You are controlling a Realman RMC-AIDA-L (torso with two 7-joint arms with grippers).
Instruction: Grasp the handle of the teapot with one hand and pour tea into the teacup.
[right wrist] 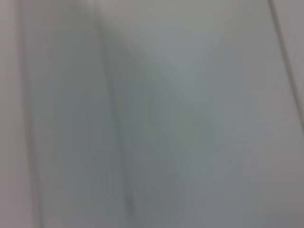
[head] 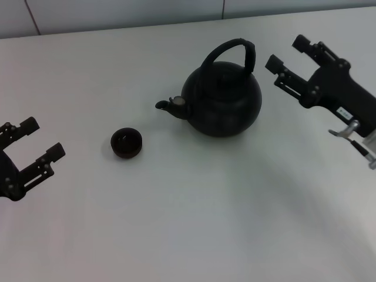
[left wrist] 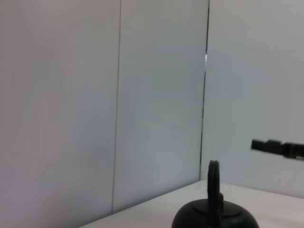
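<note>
The black teapot [head: 222, 98] stands on the white table [head: 188, 223] at centre back, spout pointing left. Its arched handle [head: 234, 51] rises upright over the lid. The small dark teacup [head: 126, 143] sits to the left of the spout, apart from it. My right gripper [head: 286, 53] hovers open just right of the handle, fingers pointing toward it, touching nothing. My left gripper [head: 40, 138] is open at the table's left edge, well left of the cup. The left wrist view shows the teapot [left wrist: 216, 216] with its handle [left wrist: 214, 183] edge-on, and the right gripper's fingers [left wrist: 278, 147] farther off.
A pale panelled wall [head: 117, 14] runs behind the table's back edge. The right wrist view shows only a blurred pale surface.
</note>
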